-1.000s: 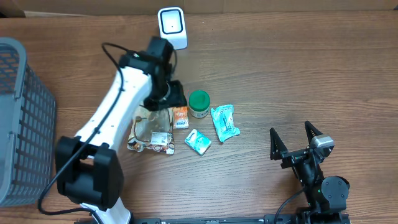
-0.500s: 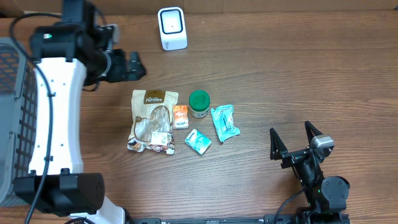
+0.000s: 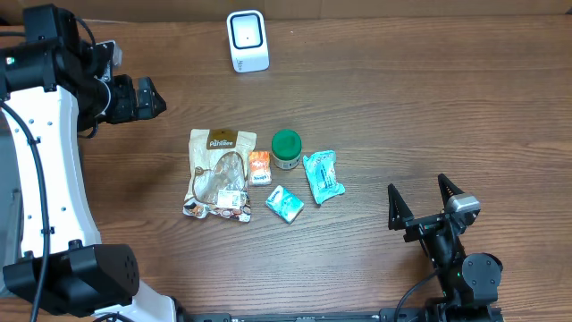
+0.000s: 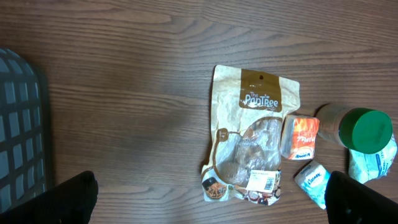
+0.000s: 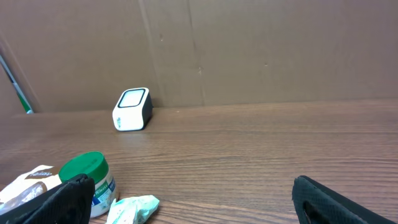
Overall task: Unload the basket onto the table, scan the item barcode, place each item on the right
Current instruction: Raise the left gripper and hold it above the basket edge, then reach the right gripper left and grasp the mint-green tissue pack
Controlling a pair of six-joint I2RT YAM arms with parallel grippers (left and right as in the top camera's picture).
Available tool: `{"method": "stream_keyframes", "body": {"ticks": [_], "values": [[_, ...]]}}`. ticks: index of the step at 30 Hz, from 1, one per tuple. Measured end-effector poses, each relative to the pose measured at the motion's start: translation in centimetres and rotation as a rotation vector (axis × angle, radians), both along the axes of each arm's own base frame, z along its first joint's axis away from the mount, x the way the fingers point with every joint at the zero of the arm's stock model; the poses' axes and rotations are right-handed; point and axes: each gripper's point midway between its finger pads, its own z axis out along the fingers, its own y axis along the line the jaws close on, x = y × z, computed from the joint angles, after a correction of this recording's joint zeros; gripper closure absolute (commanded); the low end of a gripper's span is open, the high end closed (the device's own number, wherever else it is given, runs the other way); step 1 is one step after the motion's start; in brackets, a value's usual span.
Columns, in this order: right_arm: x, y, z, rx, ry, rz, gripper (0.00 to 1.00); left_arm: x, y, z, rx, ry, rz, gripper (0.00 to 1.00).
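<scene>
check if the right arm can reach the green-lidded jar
Probably yes: the right gripper is open and empty, nothing covers the green-lidded jar; the teal packet beside it may crowd a side approach.

Table is dark brown wood grain. The pouch is tan, brown band up top, white lettering. Right of the pouch: orange packet, green-lidded jar, teal-and-white wrapper, teal pack. Scanner beyond the pouch is white, pale face with a dark outline.
</scene>
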Motion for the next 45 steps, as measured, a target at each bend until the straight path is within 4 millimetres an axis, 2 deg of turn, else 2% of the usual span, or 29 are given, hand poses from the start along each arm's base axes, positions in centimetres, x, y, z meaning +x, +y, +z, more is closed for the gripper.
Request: {"method": "stream_keyframes", "body": {"ticks": [26,35,40,45], "values": [[0.0,0.0,0.0,0.000,-0.001,0.000,0.00,0.3,0.1,0.1,0.006,-0.013,0.001,0.00],[-0.1,0.4,0.2,0.077,0.020,0.022,0.00,0.3,0.1,0.1,0.006,-0.013,0.001,0.00],[-0.2,1.1,1.6,0.086,0.069,0.067,0.00,0.3,0.1,0.1,0.006,-0.013,0.001,0.00],[0.8,1.9,3.8,0.098,0.243,0.103,0.00,0.3,0.1,0.1,0.007,-0.013,0.001,0.00]]}}
